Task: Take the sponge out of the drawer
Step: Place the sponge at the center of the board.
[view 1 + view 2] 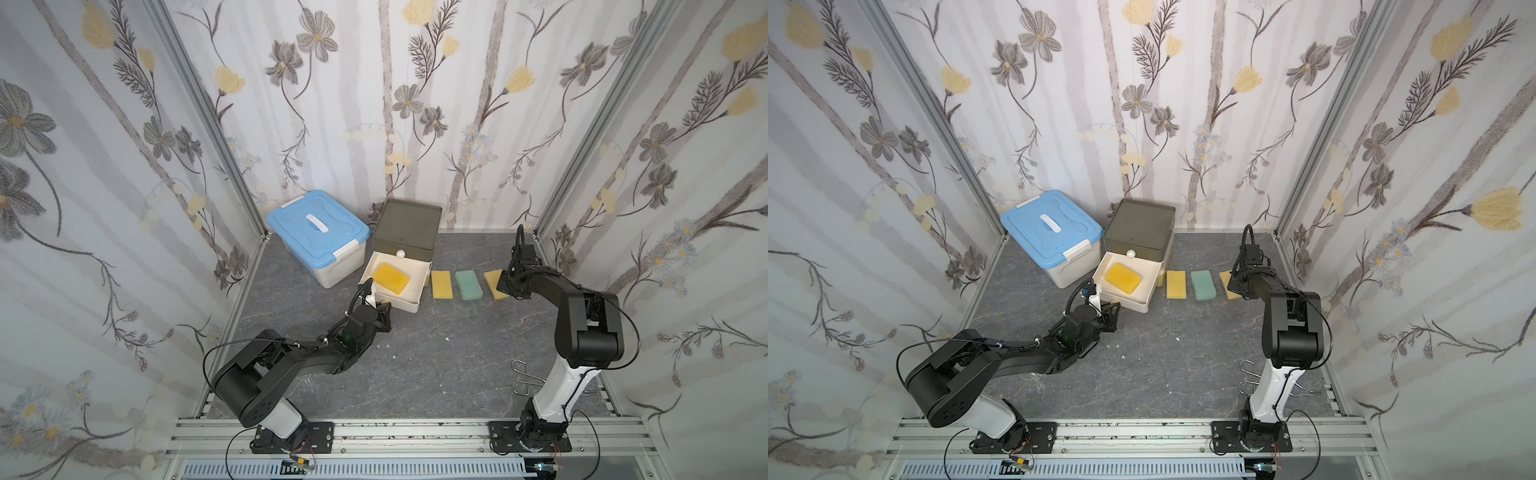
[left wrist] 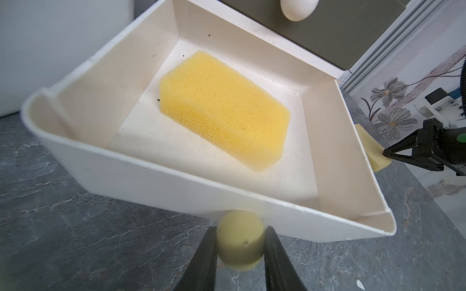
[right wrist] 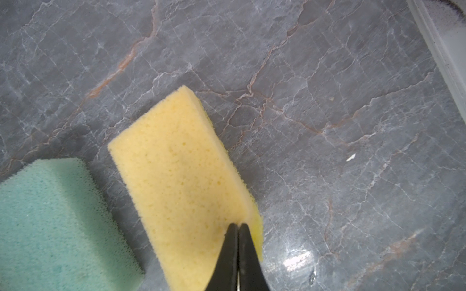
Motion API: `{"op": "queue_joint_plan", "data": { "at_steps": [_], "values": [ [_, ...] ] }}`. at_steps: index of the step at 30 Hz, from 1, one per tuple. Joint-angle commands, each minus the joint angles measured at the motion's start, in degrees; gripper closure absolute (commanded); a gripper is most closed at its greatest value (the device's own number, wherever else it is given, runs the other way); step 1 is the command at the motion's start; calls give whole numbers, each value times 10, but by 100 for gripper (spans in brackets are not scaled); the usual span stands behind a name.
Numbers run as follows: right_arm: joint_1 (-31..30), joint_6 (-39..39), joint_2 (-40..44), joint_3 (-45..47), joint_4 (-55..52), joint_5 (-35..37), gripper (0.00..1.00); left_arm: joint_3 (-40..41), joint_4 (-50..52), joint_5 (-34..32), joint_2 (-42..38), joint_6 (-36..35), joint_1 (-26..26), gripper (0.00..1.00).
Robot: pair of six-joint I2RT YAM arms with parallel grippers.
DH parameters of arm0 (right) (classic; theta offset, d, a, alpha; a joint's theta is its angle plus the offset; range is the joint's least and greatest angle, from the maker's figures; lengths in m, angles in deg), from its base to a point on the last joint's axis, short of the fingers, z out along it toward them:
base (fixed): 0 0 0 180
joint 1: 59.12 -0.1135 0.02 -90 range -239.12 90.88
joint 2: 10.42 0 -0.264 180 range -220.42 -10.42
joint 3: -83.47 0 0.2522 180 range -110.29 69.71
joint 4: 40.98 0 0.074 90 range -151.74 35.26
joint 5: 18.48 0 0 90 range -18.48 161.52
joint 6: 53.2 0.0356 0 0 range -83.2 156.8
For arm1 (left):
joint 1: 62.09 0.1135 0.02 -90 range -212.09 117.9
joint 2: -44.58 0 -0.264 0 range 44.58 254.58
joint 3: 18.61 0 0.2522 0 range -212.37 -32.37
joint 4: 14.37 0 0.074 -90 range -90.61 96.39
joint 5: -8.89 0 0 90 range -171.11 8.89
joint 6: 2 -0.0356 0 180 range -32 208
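Sponge (image 2: 224, 108) in drawer (image 2: 151, 181), just beyond left hand (image 2: 240, 230)

Both top views give us bright, even light and faint shadows, though the corner post (image 1: 212, 124) bows toward the frame edge. In the right wrist view we see glare whitening the worktop (image 3: 297, 260) at lower right; in the left wrist view the knob (image 2: 239, 241) at bottom centre is blurred.

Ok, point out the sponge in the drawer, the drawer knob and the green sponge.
Drawer sponge (image 2: 224, 108): left wrist view, centre of its top face.
Drawer knob (image 2: 239, 239): left wrist view, its rounded side.
Green sponge (image 1: 468, 284): in a top view, centre of its top face.
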Motion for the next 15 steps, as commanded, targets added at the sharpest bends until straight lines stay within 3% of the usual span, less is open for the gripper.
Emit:
{"op": "queue_joint_plan", "data": {
  "at_steps": [1,15],
  "values": [
    [2,13,-6,-8,18,-1,99,-3,11,-16,4,9,1,79],
    [4,23,-33,-33,-2,-19,96,-1,9,-16,4,10,1,79]
  ]
}}
